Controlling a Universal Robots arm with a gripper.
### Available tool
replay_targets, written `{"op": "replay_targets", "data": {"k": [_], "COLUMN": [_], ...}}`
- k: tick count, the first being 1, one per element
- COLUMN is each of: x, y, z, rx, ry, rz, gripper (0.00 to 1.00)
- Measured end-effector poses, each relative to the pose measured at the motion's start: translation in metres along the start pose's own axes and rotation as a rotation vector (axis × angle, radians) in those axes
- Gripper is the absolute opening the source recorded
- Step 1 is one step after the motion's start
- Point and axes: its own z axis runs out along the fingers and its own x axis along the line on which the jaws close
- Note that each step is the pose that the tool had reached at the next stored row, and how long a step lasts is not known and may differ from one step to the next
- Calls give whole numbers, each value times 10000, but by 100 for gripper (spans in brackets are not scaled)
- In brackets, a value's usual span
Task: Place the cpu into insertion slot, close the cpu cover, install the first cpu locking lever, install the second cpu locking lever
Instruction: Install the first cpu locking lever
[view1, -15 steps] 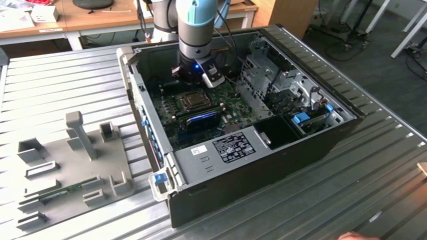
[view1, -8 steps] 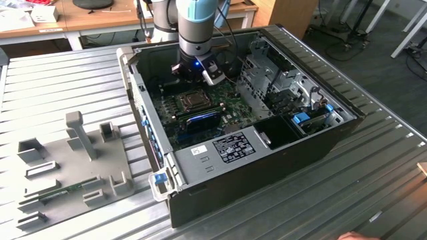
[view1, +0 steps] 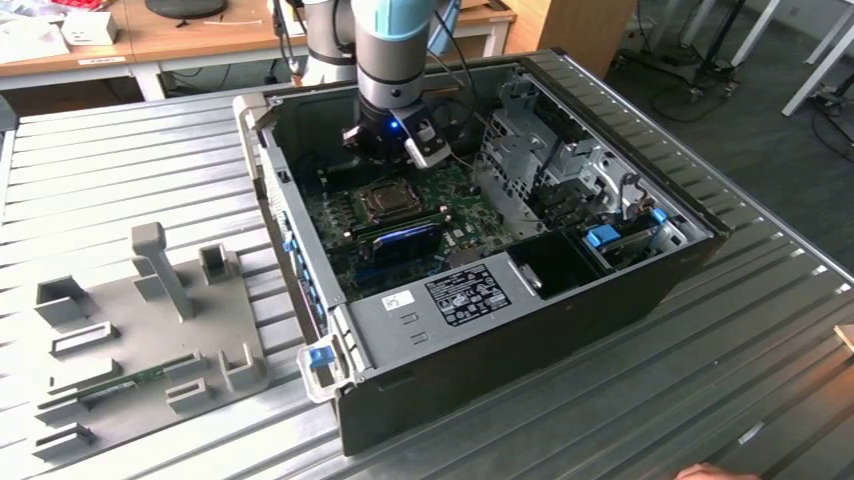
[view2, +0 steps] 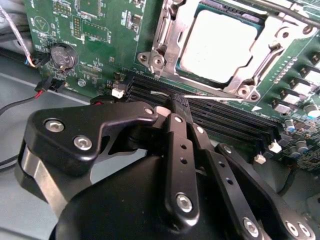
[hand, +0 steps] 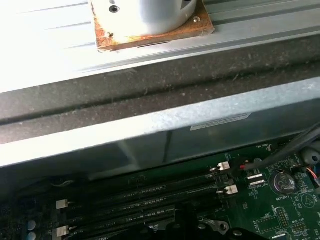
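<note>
The cpu (view2: 220, 47) lies flat in the insertion slot (view1: 391, 200) on the green board, its silvery face showing. The silver cpu cover (view2: 162, 37) is down around it as a frame. A thin wire locking lever (view2: 220, 98) runs along the socket's edge beside the black memory strips. Its end passes right at the tips of my gripper (view2: 176, 106), whose black fingers (view2: 181, 150) are pressed together; I cannot tell whether they touch it. Another lever (view2: 282, 6) runs along the far side of the socket. In the exterior view my gripper (view1: 390, 150) hangs just above the socket.
The open computer case (view1: 561, 300) stands on a ribbed metal table (view1: 747, 350). A grey drive cage (view1: 534, 150) rises on the exterior view's right of the board. Black memory strips (hand: 160, 192) and the case wall (hand: 150, 130) lie close by. A grey fixture plate (view1: 134, 330) sits at the exterior view's left.
</note>
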Motion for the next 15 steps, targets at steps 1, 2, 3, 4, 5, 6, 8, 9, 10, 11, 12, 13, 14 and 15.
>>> {"op": "replay_targets", "data": {"k": [1, 2, 3, 4, 5, 6, 8, 9, 10, 11, 12, 13, 14, 15], "x": [5, 10, 16, 23, 29, 35, 45, 52, 58, 65, 70, 74, 78, 80], "y": [-1, -3, -4, -6, -8, -10, -17, -21, -25, -28, -30, -32, -33, -34], "z": [-1, -2, -3, -2, 0, 4, 15, 21, 27, 31, 34, 36, 37, 38], "rx": [-2, -6, -19, -38, -52, -65, -107, -129, -142, -150, -153, -156, -158, -157], "ry": [-12, -26, -43, -59, -76, -90, -113, -128, -143, -156, -167, -174, -179, -181], "rz": [-4, -9, -14, -18, -22, -25, -30, -33, -38, -42, -45, -47, -49, -49], "gripper": [11, 11, 11, 11, 11, 11, 11, 11, 11, 11, 11, 11, 11, 11]}}
